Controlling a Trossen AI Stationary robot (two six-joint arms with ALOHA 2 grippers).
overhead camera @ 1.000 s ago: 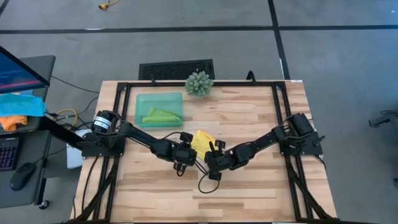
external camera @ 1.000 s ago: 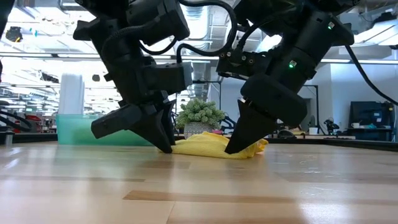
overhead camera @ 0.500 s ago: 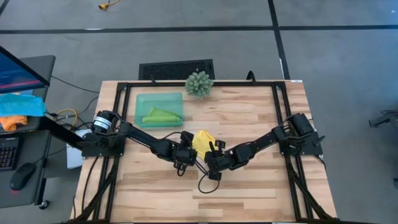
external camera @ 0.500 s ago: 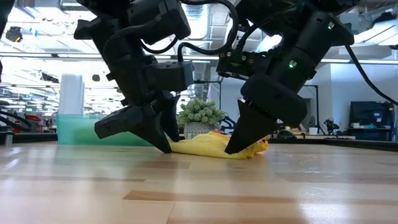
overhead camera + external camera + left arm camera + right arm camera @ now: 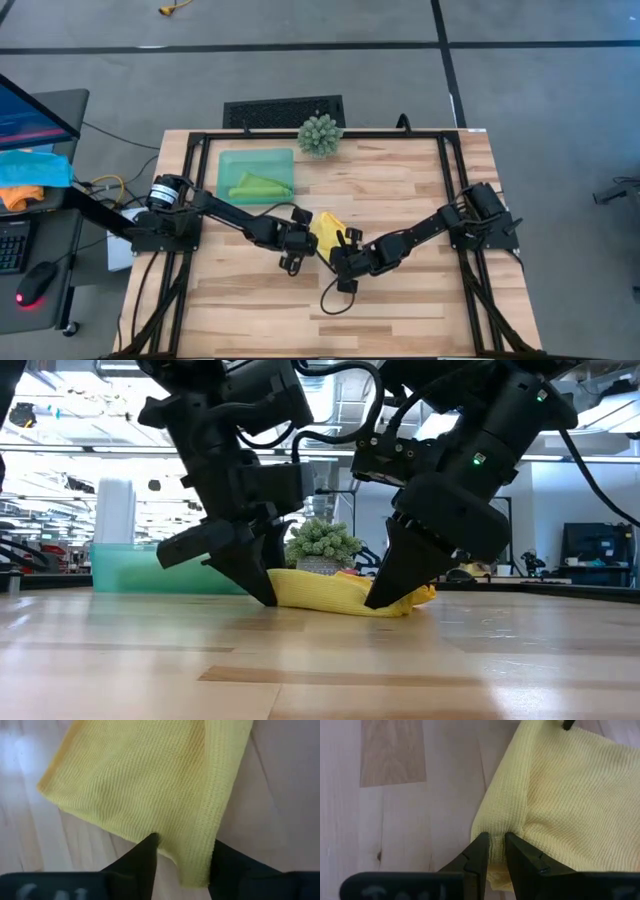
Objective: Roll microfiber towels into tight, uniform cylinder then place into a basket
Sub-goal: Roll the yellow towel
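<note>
The yellow towel [image 5: 325, 229] lies bunched at the table [image 5: 400, 300] centre. The right gripper [image 5: 492, 851] pinches its edge between nearly closed fingers. The left gripper [image 5: 182, 857] straddles its hem, jaws parted. The green towel [image 5: 258, 186] lies in the basket [image 5: 228, 160] near the far left corner.

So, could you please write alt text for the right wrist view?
The right gripper pinches a folded edge of the yellow towel between its two dark fingers, on the wooden table.
</note>
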